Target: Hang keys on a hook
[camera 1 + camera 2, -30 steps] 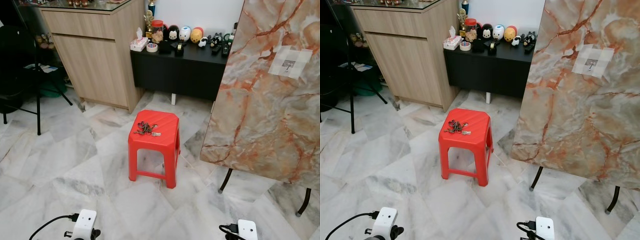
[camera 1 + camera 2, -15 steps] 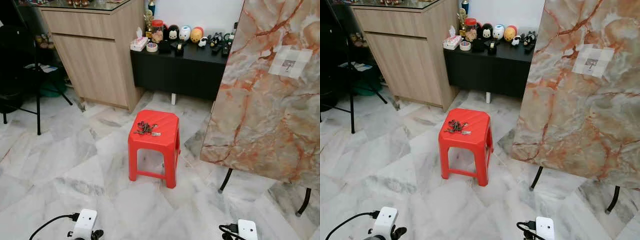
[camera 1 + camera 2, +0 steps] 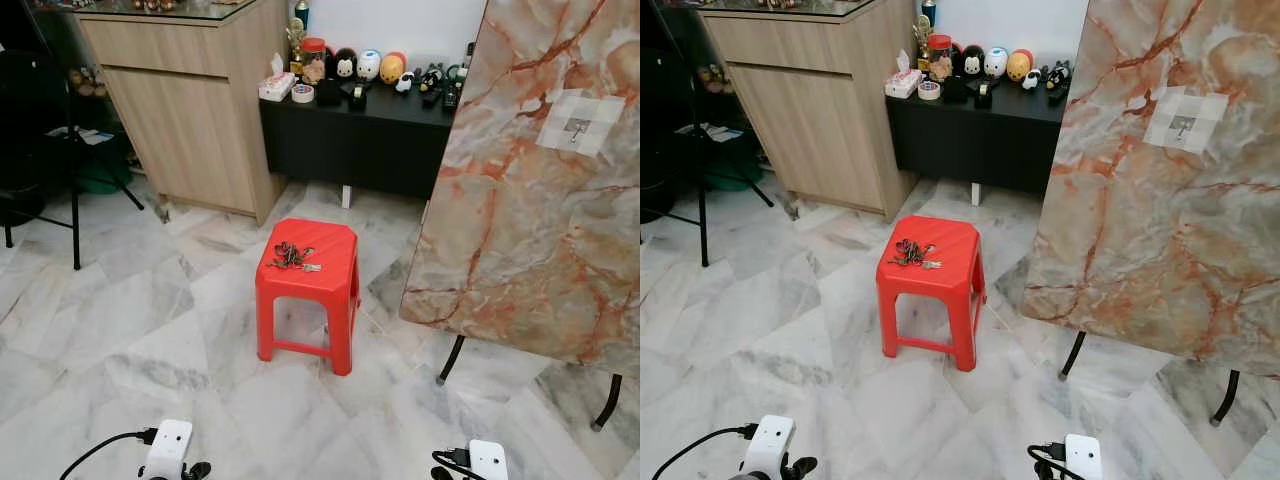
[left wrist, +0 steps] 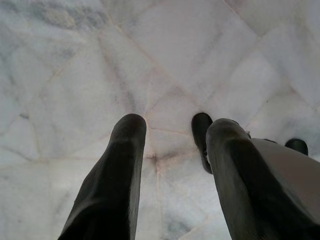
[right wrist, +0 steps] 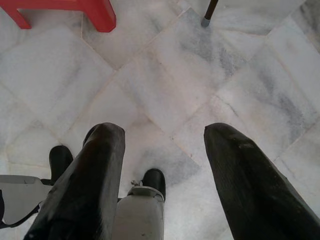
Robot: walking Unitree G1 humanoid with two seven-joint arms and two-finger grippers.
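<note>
Left eye view: hook (image 3: 577, 127) tiny, indistinct.

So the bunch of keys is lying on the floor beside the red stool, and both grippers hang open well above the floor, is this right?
Not quite. The bunch of keys lies on top of the red stool, not on the floor, as the left eye view shows. The rest holds: the left gripper and right gripper hang open well above the floor.
</note>
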